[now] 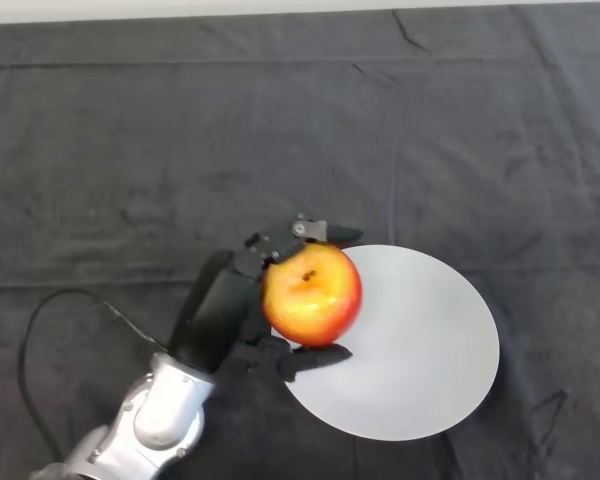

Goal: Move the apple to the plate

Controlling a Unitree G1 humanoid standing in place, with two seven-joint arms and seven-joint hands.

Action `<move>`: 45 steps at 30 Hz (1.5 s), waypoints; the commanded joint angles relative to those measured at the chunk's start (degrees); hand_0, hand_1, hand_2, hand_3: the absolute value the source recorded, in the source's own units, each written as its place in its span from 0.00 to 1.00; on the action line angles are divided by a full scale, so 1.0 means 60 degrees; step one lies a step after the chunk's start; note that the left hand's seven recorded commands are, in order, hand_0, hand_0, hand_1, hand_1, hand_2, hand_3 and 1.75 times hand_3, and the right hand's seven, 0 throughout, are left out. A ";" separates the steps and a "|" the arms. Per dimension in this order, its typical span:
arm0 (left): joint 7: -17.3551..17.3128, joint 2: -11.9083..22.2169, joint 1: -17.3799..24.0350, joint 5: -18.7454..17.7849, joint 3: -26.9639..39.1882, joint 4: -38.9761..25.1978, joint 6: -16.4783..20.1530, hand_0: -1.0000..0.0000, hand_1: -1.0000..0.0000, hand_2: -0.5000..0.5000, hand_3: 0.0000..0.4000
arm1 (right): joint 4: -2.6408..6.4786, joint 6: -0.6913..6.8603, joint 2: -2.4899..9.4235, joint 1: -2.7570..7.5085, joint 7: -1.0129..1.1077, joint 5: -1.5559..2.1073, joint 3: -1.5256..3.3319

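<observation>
A red and yellow apple (314, 294) is held in my left hand (225, 310) over the left edge of a white plate (420, 350). The black fingers (320, 231) curl over the apple's far side and the thumb (315, 358) curls under its near side. I cannot tell whether the apple touches the plate or hangs just above it. My silver-grey arm (155, 415) comes in from the lower left.
A dark wrinkled cloth (280, 140) covers the whole table. The table's far edge shows as a pale strip (280, 6) along the top of the view.
</observation>
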 commanded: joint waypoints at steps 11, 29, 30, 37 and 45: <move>0.0198 0.0307 -0.0507 -0.0376 -0.1013 0.0482 -0.0065 0.90 0.32 0.79 0.68 | -0.0076 0.0075 -0.0202 -0.0062 -0.0005 -0.0001 -0.0060; -0.0125 0.0780 -0.0786 -0.1056 -0.1323 0.1094 0.0007 1.00 1.00 0.50 0.00 | -0.0075 0.0072 -0.0202 -0.0062 -0.0006 -0.0001 -0.0060; -0.0160 0.0837 -0.0791 -0.1104 -0.1286 0.1115 -0.0019 1.00 1.00 0.50 0.00 | -0.0075 0.0072 -0.0202 -0.0062 -0.0006 -0.0001 -0.0060; -0.0553 0.1437 -0.0764 -0.1691 -0.0795 0.1282 -0.0379 1.00 1.00 0.50 0.00 | -0.0075 0.0072 -0.0203 -0.0062 -0.0006 -0.0001 -0.0060; -0.0524 0.1632 -0.0719 -0.1987 -0.0252 0.1431 -0.0466 1.00 1.00 0.50 0.00 | -0.0075 0.0072 -0.0203 -0.0062 -0.0006 -0.0001 -0.0060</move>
